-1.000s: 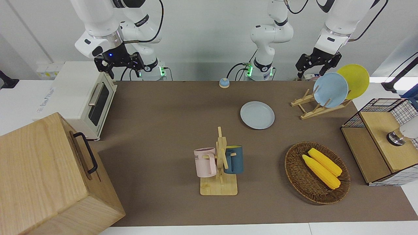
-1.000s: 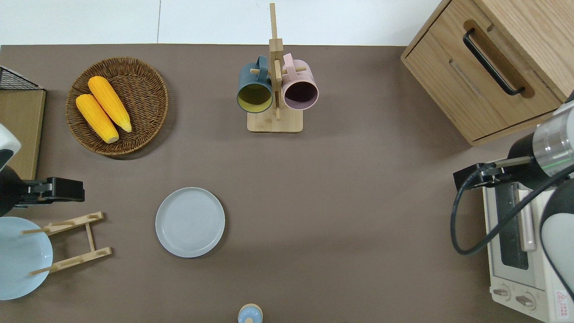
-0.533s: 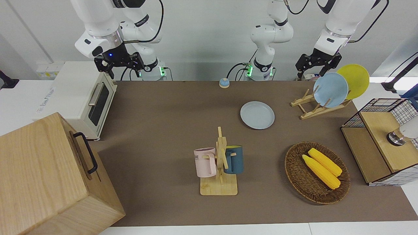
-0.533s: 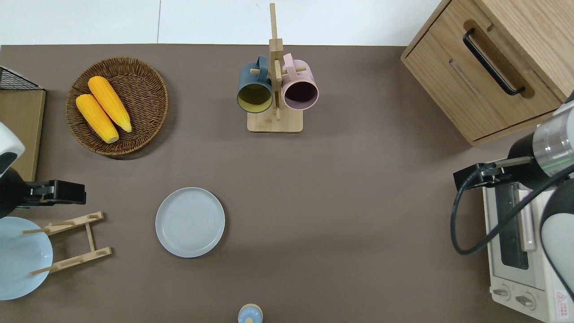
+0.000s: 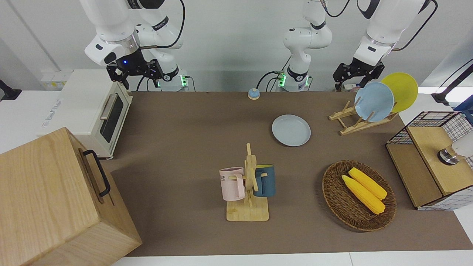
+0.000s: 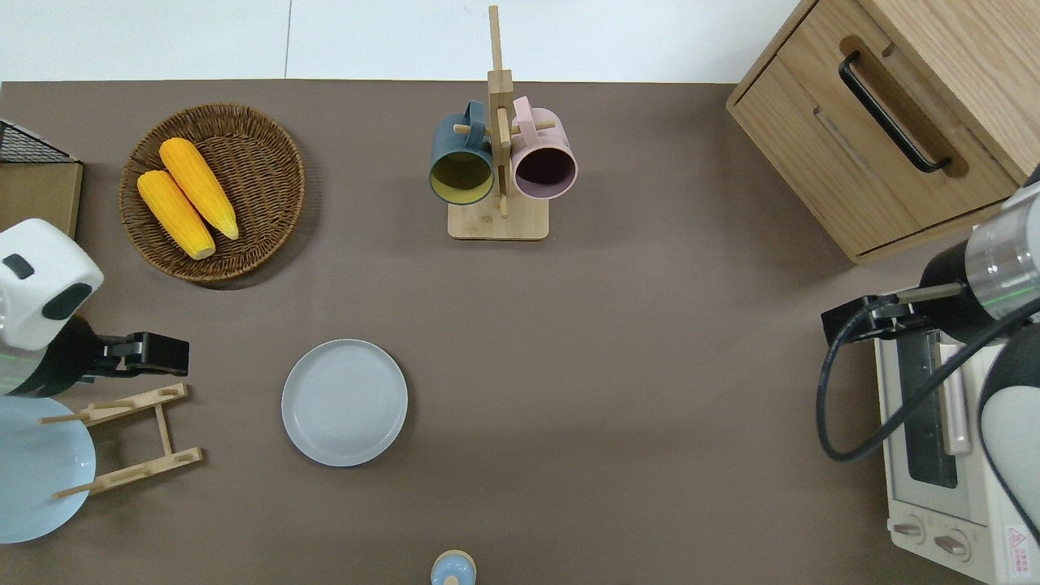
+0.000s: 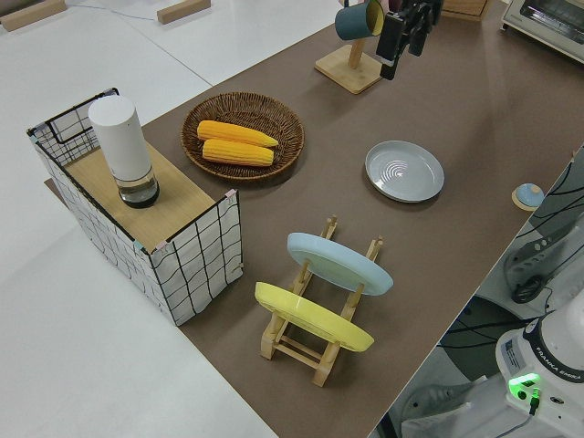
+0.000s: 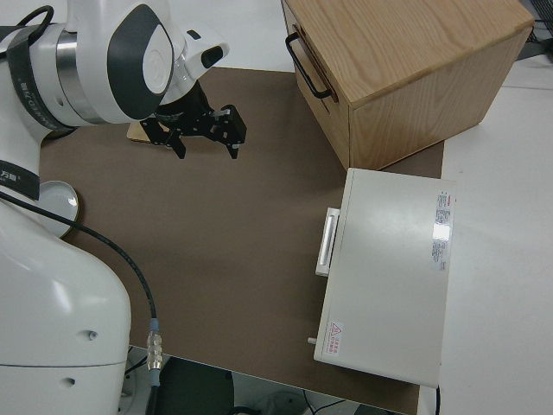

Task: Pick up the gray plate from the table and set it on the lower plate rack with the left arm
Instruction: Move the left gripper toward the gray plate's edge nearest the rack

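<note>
The gray plate (image 5: pixel 291 130) lies flat on the brown table (image 5: pixel 184 129), also in the overhead view (image 6: pixel 344 402) and the left side view (image 7: pixel 404 171). The lower plate rack (image 5: pixel 351 128) stands toward the left arm's end of the table, beside the plate, and holds a light blue plate (image 5: pixel 374 101) and a yellow plate (image 5: pixel 402 88). My left gripper (image 6: pixel 175 355) is open and empty in the air, over the table by the rack's (image 6: pixel 162 431) farther rail and apart from the gray plate. My right gripper (image 5: pixel 135 75) is open and parked.
A wicker basket (image 6: pixel 276 138) with two corn cobs is farther from the robots than the rack. A wooden mug stand (image 6: pixel 497 223) holds a pink and a dark blue mug. A wooden cabinet (image 5: pixel 48 199), a toaster oven (image 5: pixel 85 103), a wire shelf (image 5: pixel 425 162) and a small bell (image 5: pixel 253 94) are also here.
My left gripper has moved down a little, with hardly any sideways movement. The plate and the right arm have not moved.
</note>
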{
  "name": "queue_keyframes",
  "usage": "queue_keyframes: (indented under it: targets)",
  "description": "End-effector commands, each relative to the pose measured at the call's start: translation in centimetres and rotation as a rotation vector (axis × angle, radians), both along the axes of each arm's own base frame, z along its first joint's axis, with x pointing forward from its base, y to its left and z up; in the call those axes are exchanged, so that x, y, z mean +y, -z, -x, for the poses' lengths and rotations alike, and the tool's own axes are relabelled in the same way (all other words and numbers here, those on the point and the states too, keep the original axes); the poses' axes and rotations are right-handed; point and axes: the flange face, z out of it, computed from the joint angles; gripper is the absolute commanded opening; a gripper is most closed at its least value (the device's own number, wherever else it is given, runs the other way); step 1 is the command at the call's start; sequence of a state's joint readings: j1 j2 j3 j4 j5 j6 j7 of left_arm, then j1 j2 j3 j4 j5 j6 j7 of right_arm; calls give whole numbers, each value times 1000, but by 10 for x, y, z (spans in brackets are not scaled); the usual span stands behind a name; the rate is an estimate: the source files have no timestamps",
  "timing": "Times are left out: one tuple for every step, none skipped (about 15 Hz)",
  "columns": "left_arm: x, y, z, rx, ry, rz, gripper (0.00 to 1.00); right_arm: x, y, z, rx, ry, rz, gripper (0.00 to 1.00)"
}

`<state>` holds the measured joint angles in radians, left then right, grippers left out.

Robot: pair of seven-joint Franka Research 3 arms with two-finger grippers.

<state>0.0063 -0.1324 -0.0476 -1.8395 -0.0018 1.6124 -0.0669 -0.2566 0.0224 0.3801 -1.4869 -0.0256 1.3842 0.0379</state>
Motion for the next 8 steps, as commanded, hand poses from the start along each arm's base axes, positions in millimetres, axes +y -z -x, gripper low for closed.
queue_keyframes:
  targets:
    - [-3, 45, 8, -15, -17, 6, 998, -2, -5, 2, 1, 16, 9, 983]
    - [-3, 57, 10, -12, -16, 6, 998, -2, -5, 2, 1, 16, 9, 983]
    - [-3, 74, 13, -7, -18, 5, 998, -2, -5, 2, 1, 16, 9, 983]
    - [-3, 89, 16, -10, -18, 5, 998, -2, -5, 2, 1, 16, 9, 983]
    - [-5, 102, 19, -16, -25, 3, 998, -2, -5, 2, 1, 16, 9, 983]
    - [-8, 115, 22, -15, -34, 0, 998, -2, -5, 2, 1, 16, 9, 983]
    - [-10, 127, 25, -7, -39, -2, 998, -2, -5, 2, 1, 16, 10, 983]
    - [-13, 138, 28, -7, -42, 2, 998, -2, -5, 2, 1, 16, 9, 983]
